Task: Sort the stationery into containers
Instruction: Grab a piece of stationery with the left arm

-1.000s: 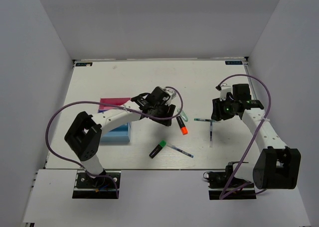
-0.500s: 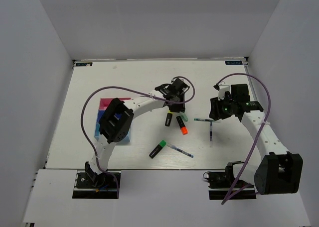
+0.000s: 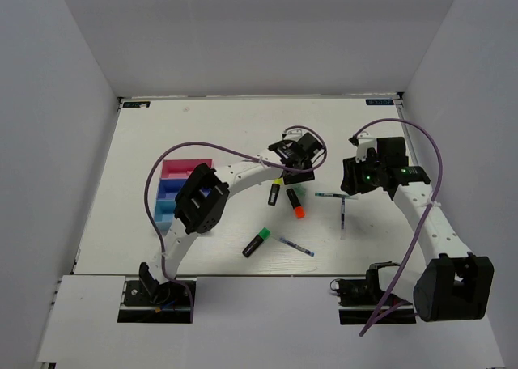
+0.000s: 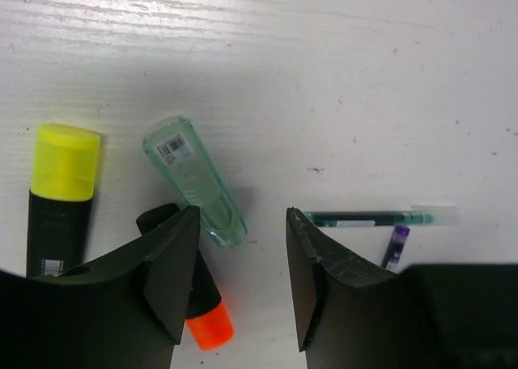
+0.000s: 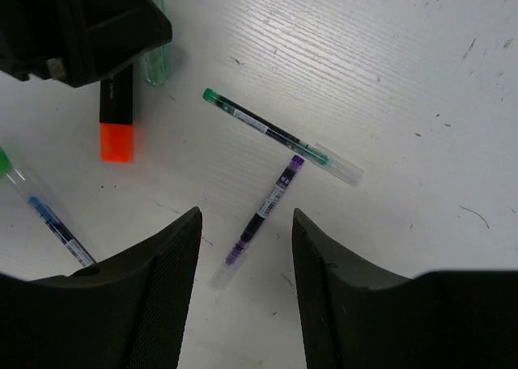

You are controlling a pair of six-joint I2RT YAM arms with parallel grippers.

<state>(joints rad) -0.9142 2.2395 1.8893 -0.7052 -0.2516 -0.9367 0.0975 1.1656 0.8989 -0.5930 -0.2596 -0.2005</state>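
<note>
Where my left gripper [image 4: 244, 248] hangs: over the middle of the table [image 3: 162, 126], jaws apart with nothing clamped between them.
Pale teal marker [image 4: 194, 179]: flat on the table, one end reaching into the gap of my left gripper, just beside one finger [image 4: 174, 272]; whether that finger touches it I cannot tell.
Yellow-capped highlighter [image 4: 61, 191]: just left of the marker, apart from it.
Orange-capped highlighter [image 4: 209, 324]: near side of the marker, its black body partly hidden behind the same finger, its cap showing.
Right gripper [image 5: 244, 219]: jaws apart and empty, hanging over the right half of the table above the purple pen [image 5: 263, 211].
Green pen [image 5: 275, 134]: lies left to right between my two grippers.
Purple pen: runs near to far, one end up against the green pen, close to its clear end.
Green-capped highlighter [image 3: 256, 243]: nearer the table's near edge, well apart from the other highlighters.
Blue pen [image 3: 296, 246]: just right of the green-capped highlighter, slanted.
Trays [image 3: 180, 168]: at the left of the table, pink farthest, blue in the middle, light blue nearest, side by side and partly behind my left arm; all the stationery named above lies outside them on the bare table.
</note>
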